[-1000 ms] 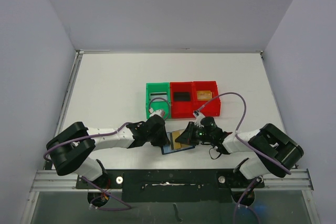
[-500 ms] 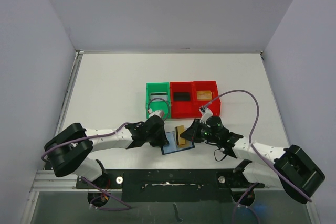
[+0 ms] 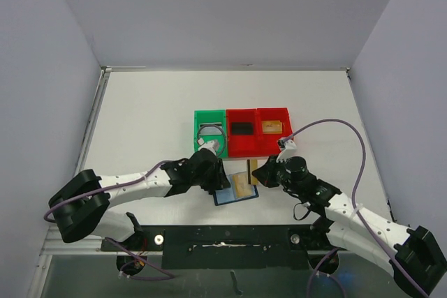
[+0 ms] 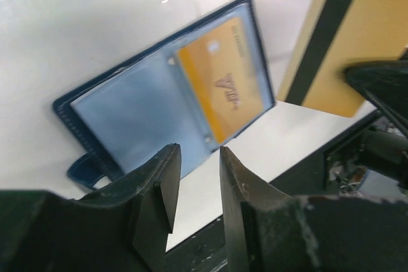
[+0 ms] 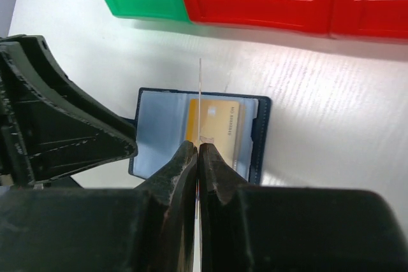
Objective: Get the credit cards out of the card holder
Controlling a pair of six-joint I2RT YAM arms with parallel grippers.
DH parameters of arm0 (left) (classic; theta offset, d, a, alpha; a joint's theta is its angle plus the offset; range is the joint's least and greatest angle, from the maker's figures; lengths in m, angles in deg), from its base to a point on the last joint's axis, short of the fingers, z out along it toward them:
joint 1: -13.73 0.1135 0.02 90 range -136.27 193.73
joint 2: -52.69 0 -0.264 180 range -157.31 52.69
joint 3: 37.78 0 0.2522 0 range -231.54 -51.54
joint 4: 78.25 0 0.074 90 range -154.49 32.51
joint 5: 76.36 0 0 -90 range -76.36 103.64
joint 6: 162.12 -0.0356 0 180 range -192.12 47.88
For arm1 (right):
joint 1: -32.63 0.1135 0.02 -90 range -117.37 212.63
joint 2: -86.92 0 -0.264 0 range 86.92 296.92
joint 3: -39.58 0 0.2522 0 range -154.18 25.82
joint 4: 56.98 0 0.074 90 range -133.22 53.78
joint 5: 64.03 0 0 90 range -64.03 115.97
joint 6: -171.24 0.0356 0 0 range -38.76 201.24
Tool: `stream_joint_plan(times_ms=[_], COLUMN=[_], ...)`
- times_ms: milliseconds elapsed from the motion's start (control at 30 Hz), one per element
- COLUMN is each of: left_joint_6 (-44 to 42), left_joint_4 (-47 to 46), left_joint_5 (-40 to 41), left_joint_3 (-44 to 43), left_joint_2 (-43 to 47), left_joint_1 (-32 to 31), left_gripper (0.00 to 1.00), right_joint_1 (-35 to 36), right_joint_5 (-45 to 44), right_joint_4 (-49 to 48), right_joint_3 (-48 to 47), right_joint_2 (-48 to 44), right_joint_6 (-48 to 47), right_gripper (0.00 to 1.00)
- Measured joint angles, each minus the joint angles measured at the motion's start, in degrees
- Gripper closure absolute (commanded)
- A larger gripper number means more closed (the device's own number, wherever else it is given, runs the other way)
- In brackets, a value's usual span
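Clearance seems the aim: right gripper (image 5: 197,148) clamps the striped credit card (image 4: 331,42) edge-up, free of the open card holder (image 5: 153,132) on the table (image 3: 140,116), while left gripper (image 4: 196,155), jaws slightly parted and empty, hovers at its edge.

Change record, last second:

- Striped card (image 3: 253,171): left the holder (image 3: 236,190). It had sat low over the right pocket. It then stood on edge beyond the holder's far right corner, nearer the red bins (image 3: 243,151).
- Right gripper (image 5: 199,148): carried that card away from the holder, toward the bins.
- Right arm (image 3: 349,211): stretched out. Its elbow swung from beside the base to the lower right corner.
- Left gripper (image 4: 196,183): its fingers (image 4: 162,186) went from closed to a narrow gap.
- Left arm (image 3: 126,185): straightened, with the elbow lower and further left.
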Motion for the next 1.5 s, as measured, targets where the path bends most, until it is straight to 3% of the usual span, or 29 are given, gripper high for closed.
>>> stream_joint_plan(times_ms=[367, 767, 1067, 1500], left_joint_6=[-0.2, -0.5, 0.4, 0.7], left_joint_4=[-6.2, -7.8, -5.5, -3.7], left_joint_5=[-5.5, -10.3, -5.5, -1.4], left_joint_3=[-2.4, -2.3, -0.3, 2.6], left_joint_2=[-5.3, -11.2, -8.7, -4.5], left_joint_1=[-2.4, -7.3, -7.5, -6.9], left_gripper=[0.69, 0.68, 0.69, 0.69], right_joint_1=[0.0, -0.3, -4.2, -14.5], right_joint_5=[-8.4, -15.3, -17.1, -15.6], right_joint_4=[5.7, 16.4, 18.5, 17.6], right_joint_3=[-0.1, -0.8, -6.2, -15.1], right_joint_2=[-11.0, -11.8, -10.4, -7.8], right_joint_6=[-5.5, -2.6, -5.0, -16.8], right_gripper=[1.00, 1.00, 1.00, 1.00])
